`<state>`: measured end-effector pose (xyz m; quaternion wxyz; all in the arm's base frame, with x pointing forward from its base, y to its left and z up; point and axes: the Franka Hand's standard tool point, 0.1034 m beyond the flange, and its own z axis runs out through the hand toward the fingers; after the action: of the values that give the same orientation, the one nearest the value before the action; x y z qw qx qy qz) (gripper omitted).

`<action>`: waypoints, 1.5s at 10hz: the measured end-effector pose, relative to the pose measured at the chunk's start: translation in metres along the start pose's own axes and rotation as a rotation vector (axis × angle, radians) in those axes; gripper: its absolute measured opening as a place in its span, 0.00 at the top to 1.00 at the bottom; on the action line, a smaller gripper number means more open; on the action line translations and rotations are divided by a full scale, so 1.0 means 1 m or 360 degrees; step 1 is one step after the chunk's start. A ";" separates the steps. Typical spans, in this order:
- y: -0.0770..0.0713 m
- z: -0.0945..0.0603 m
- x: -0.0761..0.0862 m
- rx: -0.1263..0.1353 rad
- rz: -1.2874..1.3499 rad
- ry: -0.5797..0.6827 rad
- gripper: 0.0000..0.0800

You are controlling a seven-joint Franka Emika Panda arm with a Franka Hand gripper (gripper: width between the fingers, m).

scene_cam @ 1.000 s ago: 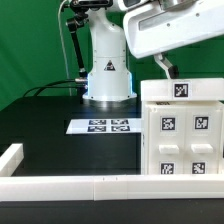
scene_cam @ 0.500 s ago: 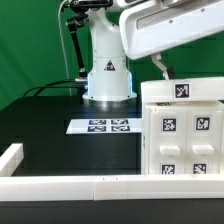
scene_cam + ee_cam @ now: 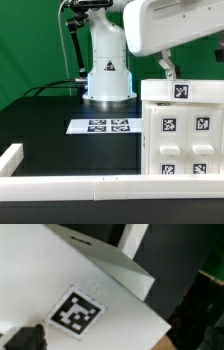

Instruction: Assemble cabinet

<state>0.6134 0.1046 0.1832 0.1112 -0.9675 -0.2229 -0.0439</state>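
Cabinet (image 3: 183, 128) upright, four tagged drawer blocks (image 3: 184, 141) seated in front; pincer open.

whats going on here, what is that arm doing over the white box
A Franka arm is putting together a white cabinet. The cabinet stands at the exterior view's right on the black table, tagged faces showing. The arm's head hangs just above its top. The wrist view looks closely at a tagged white panel. The marker board lies flat nearby.

The exterior view faces the arm's base at twelve o'clock. The wrist view looks closely at the cabinet (image 3: 182, 128) (image 3: 70, 291), seen by both.
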 end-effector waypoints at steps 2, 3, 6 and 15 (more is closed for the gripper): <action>0.003 0.002 -0.002 -0.0015 -0.0261 -0.0018 0.00; 0.004 0.004 -0.003 -0.0019 -0.0383 -0.0026 0.00; 0.013 0.005 -0.007 -0.0023 -0.0768 -0.0039 0.00; 0.025 0.015 -0.012 -0.0022 -0.0943 -0.0046 0.00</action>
<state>0.6141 0.0807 0.1623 0.0839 -0.8615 -0.4968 -0.0622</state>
